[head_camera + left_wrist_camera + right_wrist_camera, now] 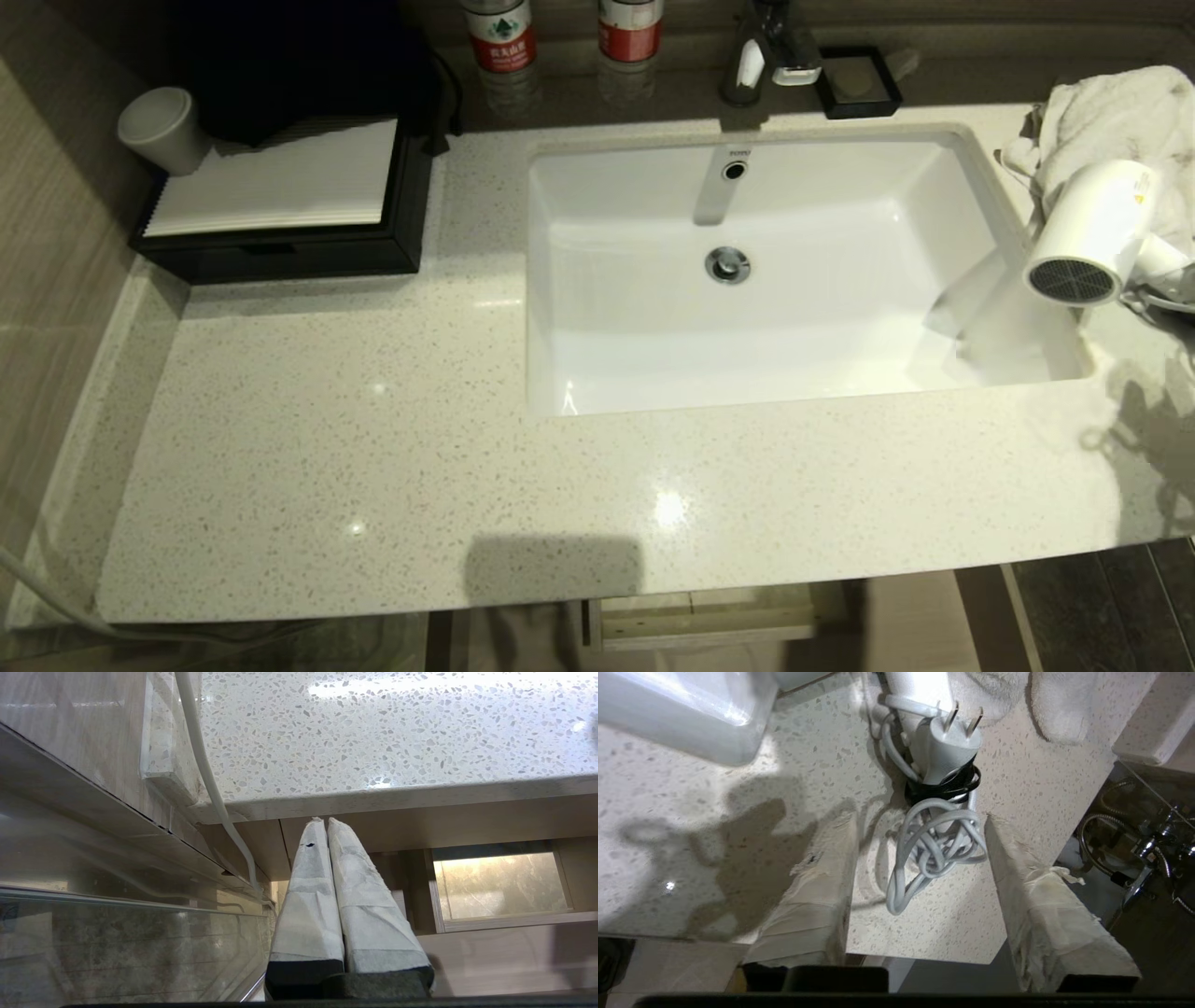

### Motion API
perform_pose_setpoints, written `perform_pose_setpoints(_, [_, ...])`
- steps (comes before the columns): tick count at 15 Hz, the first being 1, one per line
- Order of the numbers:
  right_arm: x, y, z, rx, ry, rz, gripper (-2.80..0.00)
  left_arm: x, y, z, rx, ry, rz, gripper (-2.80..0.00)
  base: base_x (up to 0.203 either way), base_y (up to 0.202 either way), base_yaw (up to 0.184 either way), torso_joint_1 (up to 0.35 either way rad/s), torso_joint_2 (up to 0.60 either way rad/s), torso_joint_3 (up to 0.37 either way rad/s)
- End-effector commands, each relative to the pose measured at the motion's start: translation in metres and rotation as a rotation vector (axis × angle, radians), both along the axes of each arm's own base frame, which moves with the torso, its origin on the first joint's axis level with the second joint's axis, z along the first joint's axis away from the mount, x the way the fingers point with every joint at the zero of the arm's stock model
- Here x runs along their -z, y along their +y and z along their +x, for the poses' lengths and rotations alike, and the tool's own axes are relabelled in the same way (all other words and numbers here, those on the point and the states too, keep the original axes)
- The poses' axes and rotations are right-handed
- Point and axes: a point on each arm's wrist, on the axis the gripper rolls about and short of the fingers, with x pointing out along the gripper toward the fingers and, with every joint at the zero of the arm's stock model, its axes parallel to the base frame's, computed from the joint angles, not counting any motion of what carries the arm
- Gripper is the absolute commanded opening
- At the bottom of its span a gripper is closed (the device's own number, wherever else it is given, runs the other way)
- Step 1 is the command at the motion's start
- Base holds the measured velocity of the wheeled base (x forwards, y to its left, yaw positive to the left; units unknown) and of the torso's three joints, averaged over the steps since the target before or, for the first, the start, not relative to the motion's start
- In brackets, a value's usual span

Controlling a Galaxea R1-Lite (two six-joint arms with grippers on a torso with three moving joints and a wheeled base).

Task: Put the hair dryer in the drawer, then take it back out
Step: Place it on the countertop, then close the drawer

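Observation:
The white hair dryer (1097,229) lies on the counter at the far right, beside the sink, its grey mesh grille facing the front. Its bundled grey cord (934,854) and plug (950,742) rest on the counter near the corner. My right gripper (920,819) hovers there, open, a taped finger on each side of the cord loops without touching them; it is outside the head view. A strip of the drawer (709,621) shows below the counter's front edge. My left gripper (325,820) is shut and parked under the counter edge.
A white sink (560,280) with a faucet (747,56) fills the counter's middle. A white towel (1111,112) lies behind the dryer. At the back left stand a black box with a white ribbed top (280,187) and a cup (163,126). Two bottles (499,37) stand at the back.

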Motion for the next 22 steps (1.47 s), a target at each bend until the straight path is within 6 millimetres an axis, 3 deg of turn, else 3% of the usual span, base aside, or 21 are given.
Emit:
perform_pose_setpoints(1, [-0.003, 0.018, -0.029, -0.013, -0.042, -0.027, -2.8, 0.0, 0.0, 0.0, 0.0, -0.001, -0.001, -2.8, 0.0, 0.0, 0.0, 0.0, 0.0, 0.0])
perform_pose_setpoints(8, [0.003, 0.053, -0.086, -0.023, -0.146, 0.023, -2.8, 0.0, 0.0, 0.0, 0.0, 0.001, -0.001, -2.8, 0.0, 0.0, 0.0, 0.0, 0.0, 0.0])
perform_pose_setpoints(11, [0.01, 0.062, -0.1, -0.008, -0.174, 0.128, -2.8, 0.0, 0.0, 0.0, 0.0, -0.001, -0.001, -2.8, 0.0, 0.0, 0.0, 0.0, 0.0, 0.0])
perform_pose_setpoints(16, [0.019, 0.072, -0.122, 0.006, -0.219, 0.162, -2.8, 0.0, 0.0, 0.0, 0.0, 0.001, -0.001, -2.8, 0.0, 0.0, 0.0, -0.001, 0.01, 0.001])
perform_pose_setpoints(22, [0.038, 0.087, -0.155, -0.002, -0.26, 0.15, -2.8, 0.0, 0.0, 0.0, 0.0, -0.001, -0.001, -2.8, 0.0, 0.0, 0.0, -0.342, 0.33, -0.003])
